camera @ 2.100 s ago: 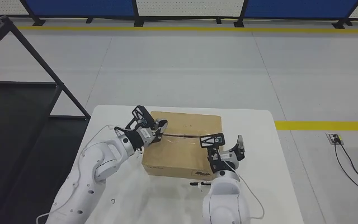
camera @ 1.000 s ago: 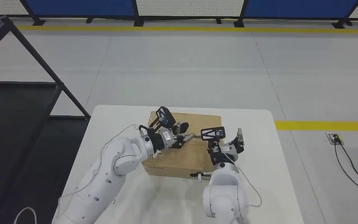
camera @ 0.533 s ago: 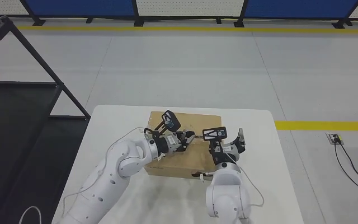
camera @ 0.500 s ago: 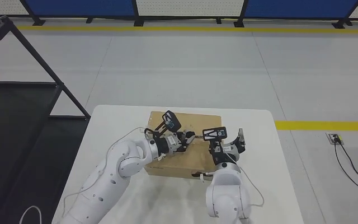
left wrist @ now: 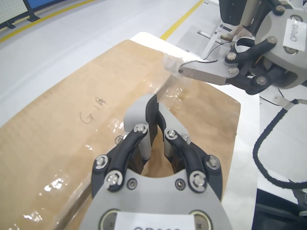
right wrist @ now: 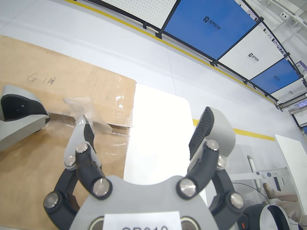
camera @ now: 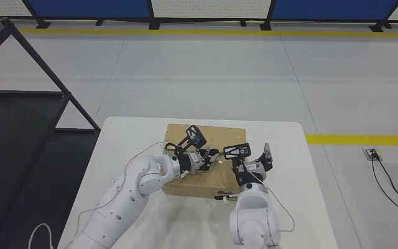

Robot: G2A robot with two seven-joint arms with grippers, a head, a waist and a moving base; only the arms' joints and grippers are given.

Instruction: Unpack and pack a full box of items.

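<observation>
Sitting on the white table toward its 12 o'clock edge, the cardboard box is closed, w/ clear tape partly lifted off its top seam. L gripper is over the box centre, fingers clenched on the raised tape strip. R gripper, at 3 o'clock of L, is spread wide. One tip touches the crumpled tape end, the other is over the table.

R gripper jaws apart; tape scrap on one, over box.
</observation>
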